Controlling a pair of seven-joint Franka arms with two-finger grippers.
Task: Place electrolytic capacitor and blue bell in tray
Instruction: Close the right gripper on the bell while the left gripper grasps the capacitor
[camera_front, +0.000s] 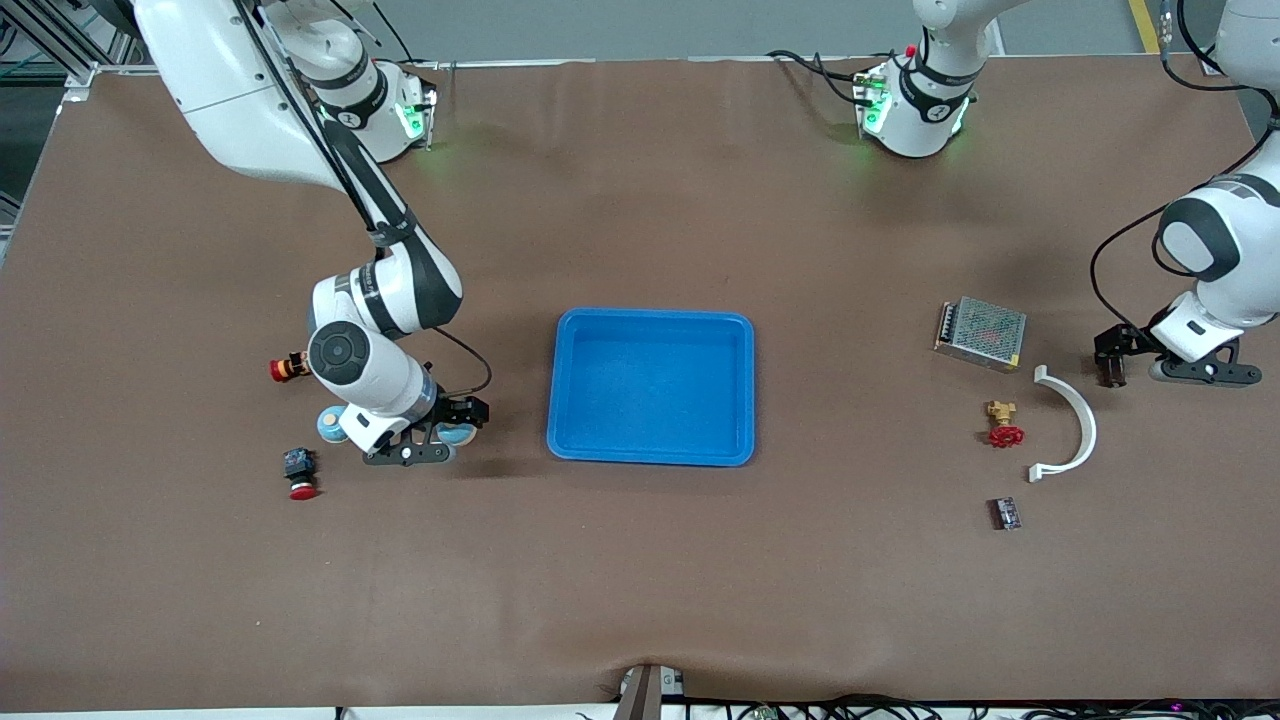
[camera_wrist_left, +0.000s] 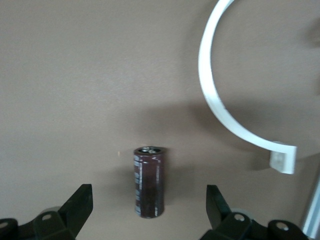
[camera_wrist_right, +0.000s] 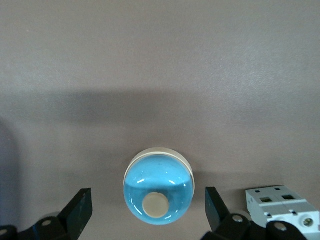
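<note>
Both pickups are being lined up at once, with nothing gripped yet. The right gripper (camera_wrist_right: 148, 212) is being held wide open over the glossy, domed blue bell (camera_wrist_right: 158, 187) on the brown mat, toward the right arm's end. The left gripper (camera_wrist_left: 149, 212), fingers spread, is being hung above the dark maroon cylindrical electrolytic capacitor (camera_wrist_left: 149, 182), probably lying flat beside a curved white plastic bracket (camera_wrist_left: 225, 100). The shallow bright blue plastic tray (camera_front: 651, 322) is being left empty between them.

Setting: robotics laboratory or test bench; two fixed-base arms stand at a brown-covered table (camera_front: 640, 580); cables (camera_front: 900, 708) run along its edge; an apparent metal-cased power supply (camera_front: 981, 333) lies among loose components.
</note>
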